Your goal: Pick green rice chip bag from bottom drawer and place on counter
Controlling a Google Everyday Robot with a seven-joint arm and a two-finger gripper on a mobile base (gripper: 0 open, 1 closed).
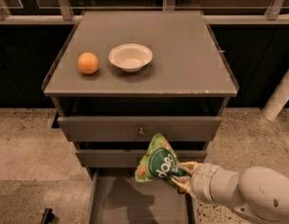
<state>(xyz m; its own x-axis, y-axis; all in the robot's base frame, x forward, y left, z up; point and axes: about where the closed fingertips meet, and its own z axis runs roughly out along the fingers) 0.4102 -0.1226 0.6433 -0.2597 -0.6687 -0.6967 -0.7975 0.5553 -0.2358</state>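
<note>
The green rice chip bag (157,164) hangs in the air in front of the middle drawer, above the open bottom drawer (135,200). It is tilted, with its dark green round patch and white letters facing me. My gripper (182,175) comes in from the lower right on a white arm and is shut on the bag's lower right edge. The counter (182,55) is the flat grey cabinet top above, well clear of the bag.
An orange ball (88,63) and a white bowl (130,57) sit on the left half of the counter. The top drawer (140,127) stands slightly pulled out. A white post (278,97) stands at the right. A dark object (46,214) lies on the floor at lower left.
</note>
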